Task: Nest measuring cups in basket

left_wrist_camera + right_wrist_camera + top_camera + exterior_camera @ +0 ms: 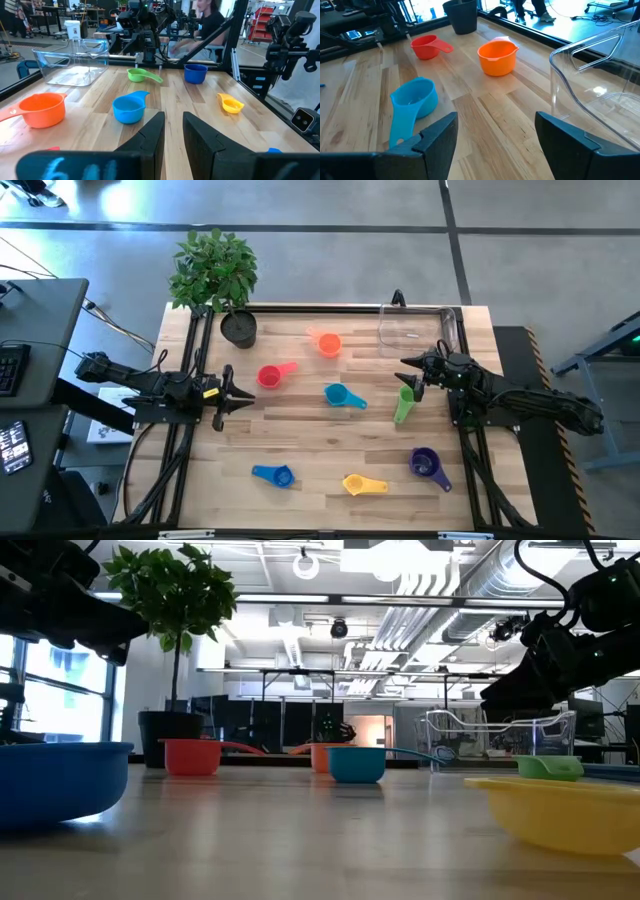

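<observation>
Cups loose on the table, none yet in the basket.
Left hand [243, 397] waits nearly closed, empty, beside the red cup [270, 375]; right hand [411, 372] gapes wide, empty, between the green cup [404, 402] and the clear basket [446, 330], and next likely lowers onto that cup.
</observation>
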`<state>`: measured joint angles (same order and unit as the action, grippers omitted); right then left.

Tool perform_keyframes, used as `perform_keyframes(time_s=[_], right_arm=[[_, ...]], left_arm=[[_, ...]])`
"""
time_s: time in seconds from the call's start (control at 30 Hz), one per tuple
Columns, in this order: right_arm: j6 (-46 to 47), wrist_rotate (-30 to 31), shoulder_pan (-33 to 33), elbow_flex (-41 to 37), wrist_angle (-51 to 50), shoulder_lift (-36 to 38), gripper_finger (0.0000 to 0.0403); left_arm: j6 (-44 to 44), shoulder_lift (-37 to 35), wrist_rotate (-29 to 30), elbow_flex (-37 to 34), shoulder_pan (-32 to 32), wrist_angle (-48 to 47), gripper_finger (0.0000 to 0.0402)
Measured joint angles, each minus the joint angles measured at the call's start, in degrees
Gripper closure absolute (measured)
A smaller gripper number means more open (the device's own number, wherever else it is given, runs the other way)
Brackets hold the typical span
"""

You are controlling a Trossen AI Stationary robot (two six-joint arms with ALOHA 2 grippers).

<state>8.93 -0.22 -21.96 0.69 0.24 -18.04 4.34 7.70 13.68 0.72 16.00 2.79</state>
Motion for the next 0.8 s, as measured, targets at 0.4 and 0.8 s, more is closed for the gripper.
perform_keyframes(time_s=[0.4, 0.8], right_arm=[[0.0, 0.0, 0.0, 0.0, 0.0, 0.0, 0.0146], [0.0, 0.0, 0.0, 0.0, 0.0, 0.0, 0.0146]], left_arm=[[7.1, 0.0, 0.0, 0.0, 0.0, 0.0, 0.0342], [23.1, 0.0, 0.6, 0.0, 0.0, 0.0, 0.0342]])
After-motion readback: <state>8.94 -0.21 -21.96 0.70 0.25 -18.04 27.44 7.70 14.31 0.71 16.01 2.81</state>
